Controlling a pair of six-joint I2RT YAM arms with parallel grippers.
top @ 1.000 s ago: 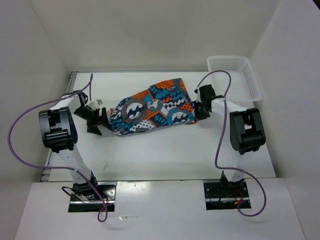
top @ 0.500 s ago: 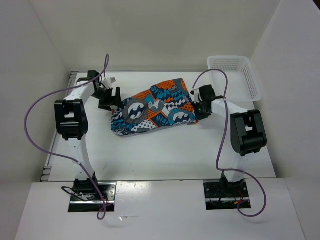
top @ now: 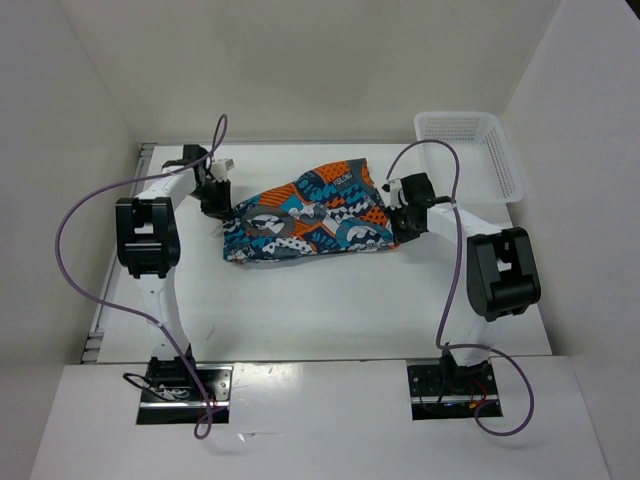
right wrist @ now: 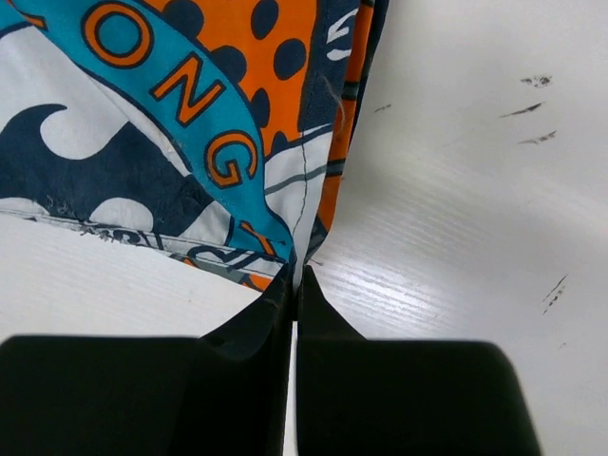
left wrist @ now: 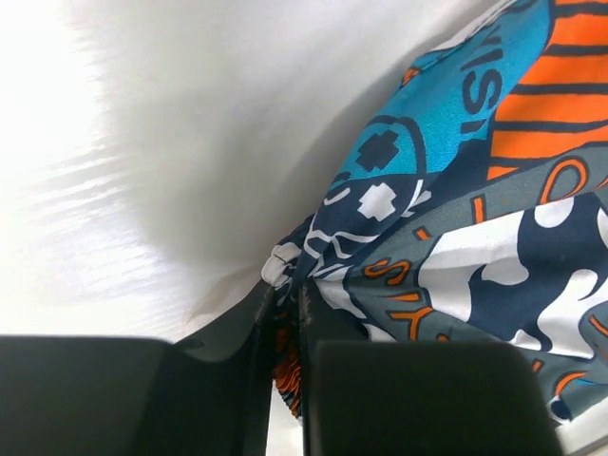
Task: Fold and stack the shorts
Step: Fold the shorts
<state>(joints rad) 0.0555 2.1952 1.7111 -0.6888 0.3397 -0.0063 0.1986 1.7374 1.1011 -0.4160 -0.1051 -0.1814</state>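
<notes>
Firmly held at both ends

Overhead, the shorts (top: 305,218) lie rumpled across the middle of the counter (top: 330,300), the left claw (top: 222,200) at their left end and the right claw (top: 392,215) at their right edge. A white basket (top: 470,150) sits in the far right corner.

Left wrist: the left claw is clenched on a bunched fabric corner.

Right wrist: the right claw is clenched on the hem.

The shorts (top: 305,215) carry a busy patchwork of teal-blue, orange, white, navy and grey: orange stripes, navy dots on orange, orange lettering on a teal band, and white wave shapes. The left hand (left wrist: 285,318) and right hand (right wrist: 294,290) are black. The table (top: 330,300) is white with faint dark scuffs. The mesh basket (top: 505,162) is white and the cables (top: 62,225) are purple.
</notes>
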